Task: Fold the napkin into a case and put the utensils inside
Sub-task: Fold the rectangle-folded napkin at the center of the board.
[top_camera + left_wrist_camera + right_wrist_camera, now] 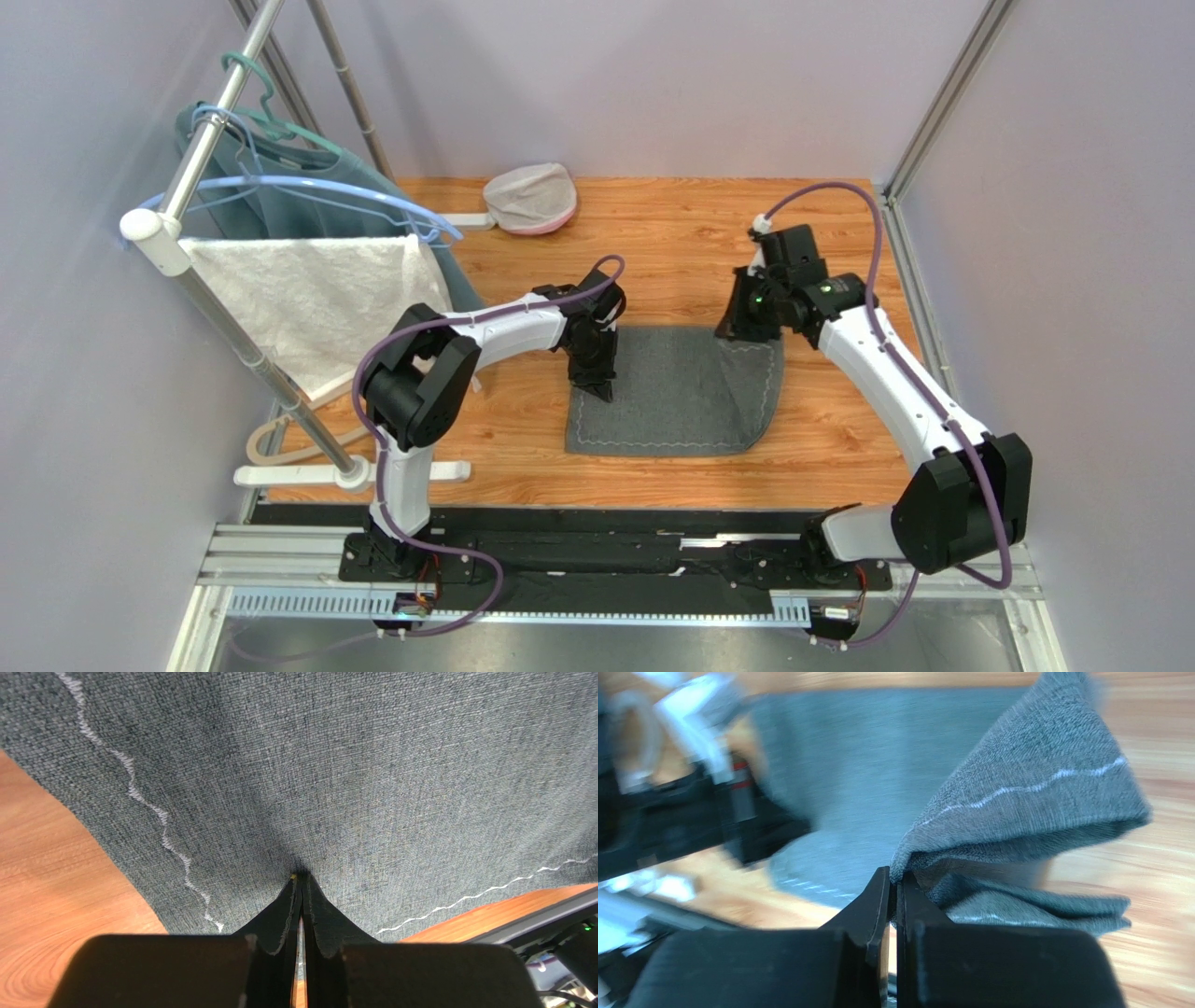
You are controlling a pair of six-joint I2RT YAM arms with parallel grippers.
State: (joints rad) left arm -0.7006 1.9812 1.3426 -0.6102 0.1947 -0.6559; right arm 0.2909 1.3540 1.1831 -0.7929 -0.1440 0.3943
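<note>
- Napkin (673, 392) lies spread on the wooden table (842, 462) between the two pincers, dark grey with the pale wavy stitch line running round near its edges.
- Left gripper (595, 375) points straight down on the napkin's left side, about halfway along it. The jaws are pretty much closed, with only a sliver of gap, and the cloth puckers right at the tips, so it looks pinched on a bit of fabric.
- From that wrist cam, the napkin fans out ahead of the fingertips and fills most of the view. Bare wood shows off to either side of the fingers.
- Right gripper (744, 333) is clamped tight on the far right corner of the napkin, with the cloth squeezed between the tips.
- That corner is lifted off the table. The fabric hangs from the pincer in a folded flap, with another bunched layer just below and to the right of the fingers.
- The rest of the napkin lies flat beyond the right pincer's tips, and the other arm is blurry off to their left.
- Well to the left of the left pincer, a white towel (323, 294) and a teal garment (302, 196) hang on a rack.
</note>
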